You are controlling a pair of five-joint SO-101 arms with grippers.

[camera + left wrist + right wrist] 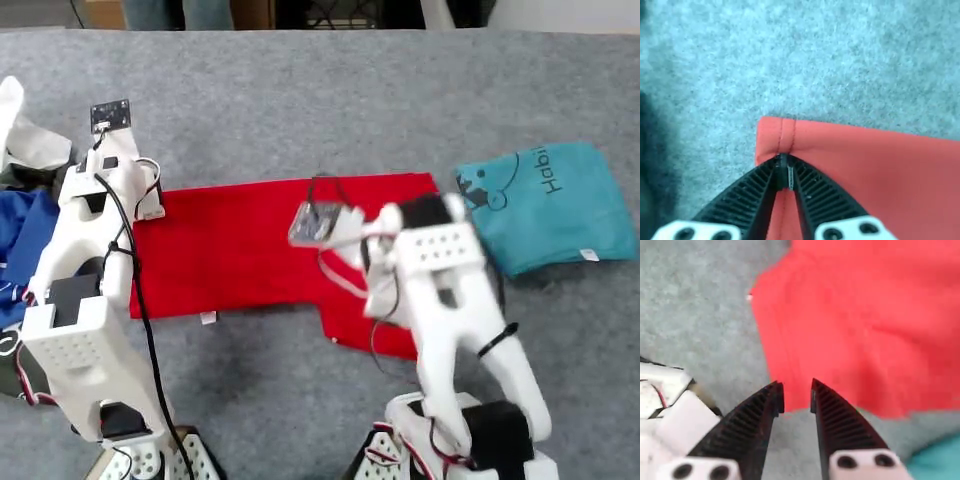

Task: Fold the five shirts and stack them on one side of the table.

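Observation:
A red shirt (240, 250) lies spread flat across the middle of the grey table. My left gripper (148, 205) sits at its far left corner. In the left wrist view this gripper (785, 172) is shut on the hemmed corner of the red shirt (870, 175). My right gripper (312, 225) hangs over the shirt's right part. In the right wrist view it (796, 396) is open, a narrow gap between its fingers and nothing in it, above an edge of the red shirt (855, 330). A folded teal shirt (550, 205) lies at the right.
A blue shirt (22, 240) and a white shirt (25, 145) are heaped at the table's left edge beside the left arm. Bare grey felt (320, 100) stretches behind the red shirt. White parts of an arm (665, 400) appear in the right wrist view.

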